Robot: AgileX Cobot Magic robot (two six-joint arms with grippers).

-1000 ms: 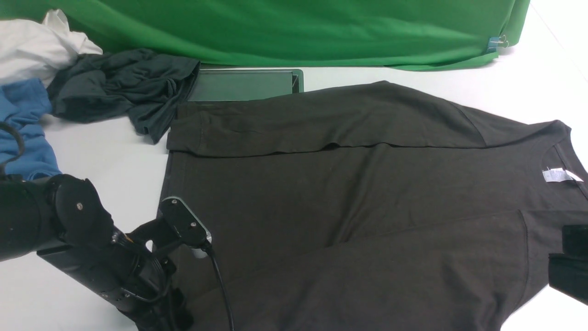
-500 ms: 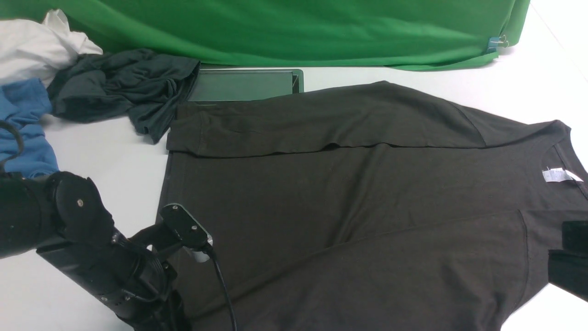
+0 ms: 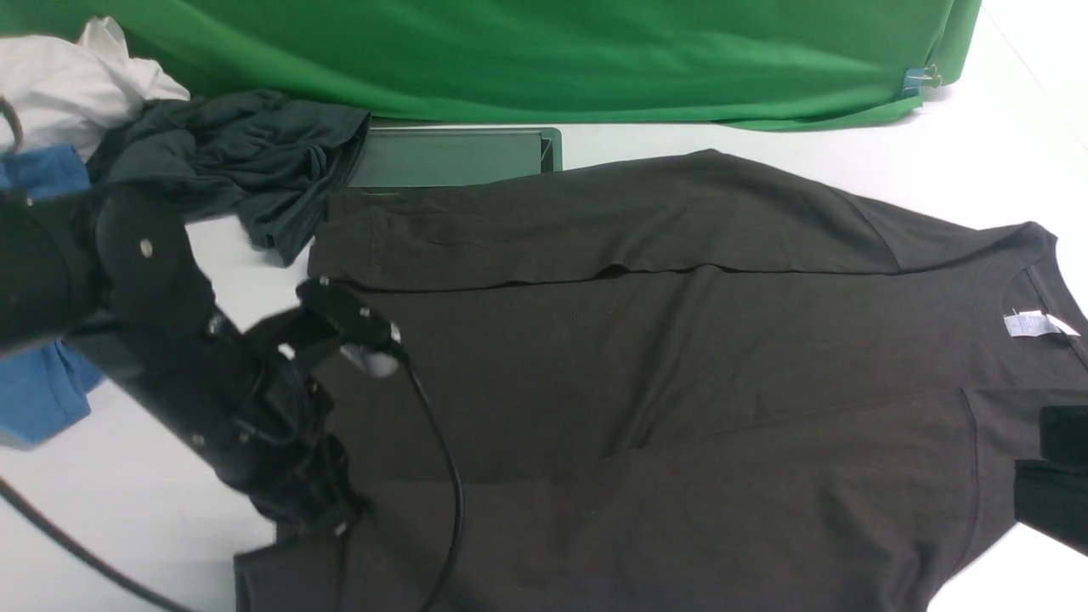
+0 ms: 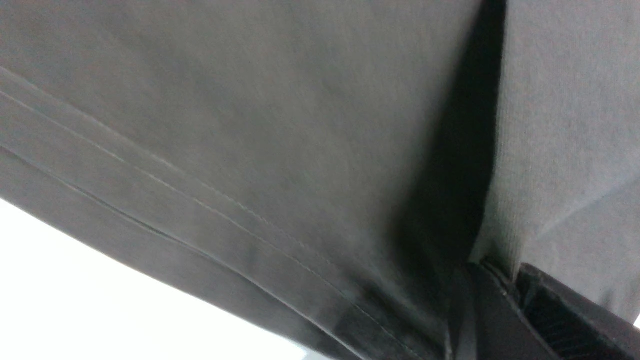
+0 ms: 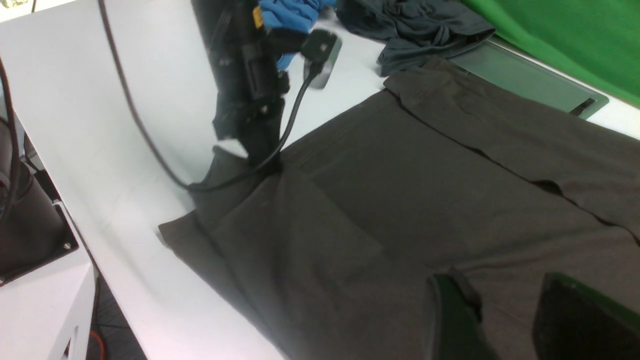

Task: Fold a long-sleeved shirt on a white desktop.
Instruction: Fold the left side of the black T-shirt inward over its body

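near cuff pinched, far sleeve in, body fold to come

the left jaws are clamped together on the dark shirt [image 3: 680, 340], at the cuff end of its near sleeve. the left wrist view shows cloth running straight into them. the right wrist view shows that cuff standing up in a small peak off the table [image 3: 977, 161]. the left arm [image 3: 212, 382] leans over that end. the right jaws stand apart, high over the shoulder end of the shirt at the robot's right; they do not touch the cloth.

the shirt lies spread across the middle of the table, hem to the robot's left, neck and white label [image 3: 1033, 324] to the right. the far sleeve [image 3: 595, 229] lies folded in along the far edge of the body and the near sleeve [image 3: 722, 484] lies across the near part, its fold still under way. what seems left is the near sleeve, then the body itself: carrying the hem end over toward the neck and smoothing it. with the near sleeve's cuff held, that fold has not started.

beyond the hem, near the far cuff, sit a crumpled grey garment [image 3: 229, 161] and a flat green panel [image 3: 450, 157]. a blue shirt [image 3: 38, 395] and a white cloth [image 3: 68, 85] lie further left, with a green backdrop [image 3: 552, 59] behind.
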